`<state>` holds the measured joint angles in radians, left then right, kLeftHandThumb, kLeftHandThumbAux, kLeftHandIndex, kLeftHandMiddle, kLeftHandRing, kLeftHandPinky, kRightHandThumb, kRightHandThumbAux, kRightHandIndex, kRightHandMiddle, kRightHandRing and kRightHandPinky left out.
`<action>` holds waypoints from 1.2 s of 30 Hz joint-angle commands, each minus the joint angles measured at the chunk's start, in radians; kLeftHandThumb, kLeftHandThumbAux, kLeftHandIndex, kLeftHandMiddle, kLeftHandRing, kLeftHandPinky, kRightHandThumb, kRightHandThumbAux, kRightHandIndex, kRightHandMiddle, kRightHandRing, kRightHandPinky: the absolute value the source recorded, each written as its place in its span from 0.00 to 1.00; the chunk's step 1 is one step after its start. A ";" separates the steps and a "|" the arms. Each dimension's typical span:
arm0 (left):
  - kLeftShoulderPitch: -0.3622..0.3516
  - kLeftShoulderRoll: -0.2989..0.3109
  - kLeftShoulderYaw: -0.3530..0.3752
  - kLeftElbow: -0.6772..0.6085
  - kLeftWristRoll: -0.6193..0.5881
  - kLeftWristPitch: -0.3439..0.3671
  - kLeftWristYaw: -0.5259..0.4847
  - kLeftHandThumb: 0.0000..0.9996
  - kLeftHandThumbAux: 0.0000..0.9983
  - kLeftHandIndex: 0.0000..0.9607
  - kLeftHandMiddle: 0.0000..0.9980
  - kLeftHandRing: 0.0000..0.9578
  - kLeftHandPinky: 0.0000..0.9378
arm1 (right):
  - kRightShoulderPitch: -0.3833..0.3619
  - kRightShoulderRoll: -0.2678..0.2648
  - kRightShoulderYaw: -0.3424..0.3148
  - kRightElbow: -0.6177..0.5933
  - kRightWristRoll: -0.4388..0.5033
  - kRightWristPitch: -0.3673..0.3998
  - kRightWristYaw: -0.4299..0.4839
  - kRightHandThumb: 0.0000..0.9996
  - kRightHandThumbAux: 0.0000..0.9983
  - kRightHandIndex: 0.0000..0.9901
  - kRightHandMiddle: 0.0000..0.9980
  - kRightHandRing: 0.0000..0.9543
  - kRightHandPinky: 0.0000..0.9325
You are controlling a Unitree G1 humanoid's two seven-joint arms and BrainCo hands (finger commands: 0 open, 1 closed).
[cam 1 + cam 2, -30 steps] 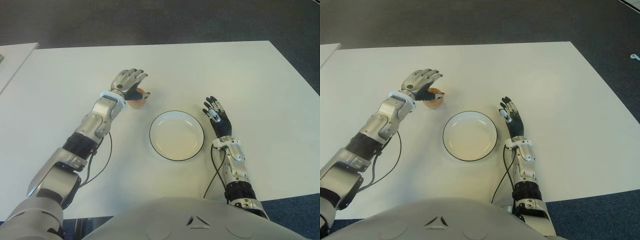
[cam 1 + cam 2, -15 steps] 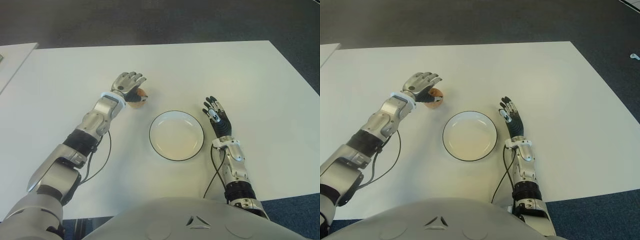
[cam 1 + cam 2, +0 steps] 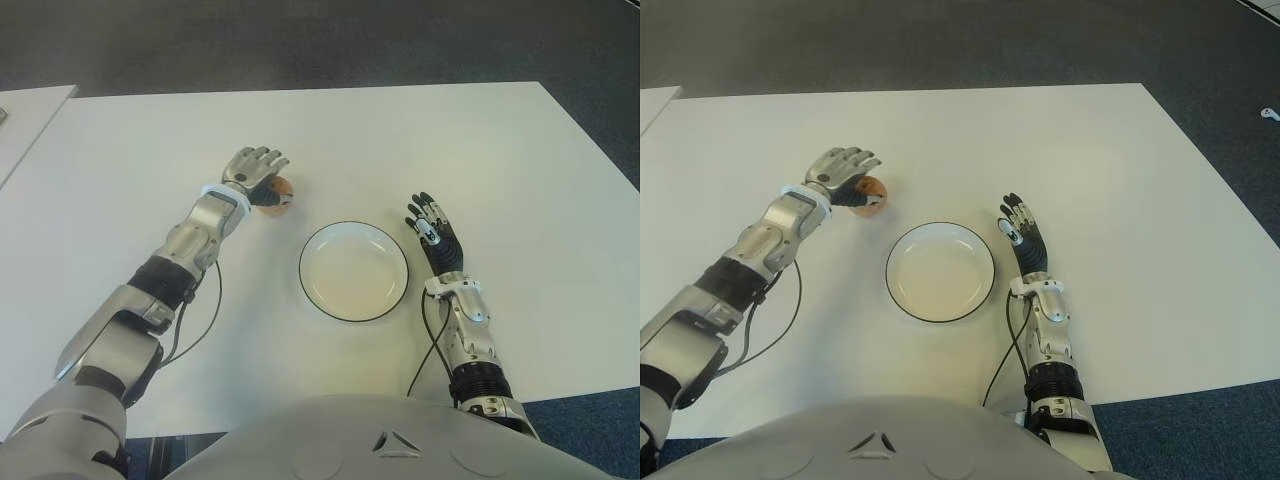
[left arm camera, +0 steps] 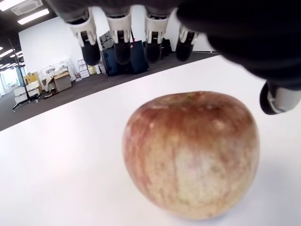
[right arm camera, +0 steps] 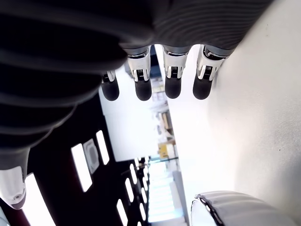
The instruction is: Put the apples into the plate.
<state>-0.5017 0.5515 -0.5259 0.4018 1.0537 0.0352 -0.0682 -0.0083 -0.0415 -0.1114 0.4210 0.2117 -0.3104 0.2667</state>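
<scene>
A red-yellow apple sits on the white table, left of and beyond the plate. My left hand hovers over it with fingers spread, not closed on it; in the left wrist view the apple stands free on the table under the fingertips. The white plate with a dark rim lies in the middle and holds nothing. My right hand shows just right of the plate, fingers straight and open.
A second white table edge shows at the far left. Dark carpet lies beyond the table's far edge. A black cable hangs from my left forearm.
My left hand has lowered and drawn slightly back and left, leaving a little more of the apple in view. The right hand and the plate have not moved.
</scene>
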 commanded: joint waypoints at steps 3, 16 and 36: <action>-0.021 0.003 -0.014 0.053 0.015 -0.003 0.028 0.30 0.25 0.00 0.00 0.00 0.00 | 0.049 0.005 0.001 0.079 -0.014 0.041 -0.010 0.01 0.52 0.00 0.03 0.00 0.00; -0.043 0.010 -0.024 0.123 0.011 -0.021 0.059 0.29 0.25 0.00 0.00 0.00 0.00 | 0.046 0.005 -0.001 0.087 -0.021 0.033 -0.016 0.01 0.53 0.00 0.04 0.00 0.00; -0.043 -0.013 -0.027 0.165 -0.004 -0.026 0.121 0.30 0.24 0.00 0.00 0.00 0.00 | 0.047 0.002 -0.005 0.087 -0.019 0.035 -0.012 0.01 0.51 0.00 0.04 0.00 0.00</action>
<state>-0.5558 0.5473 -0.5372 0.5495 1.0499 0.0129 0.0415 -0.0170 -0.0443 -0.1143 0.4350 0.1993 -0.3216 0.2620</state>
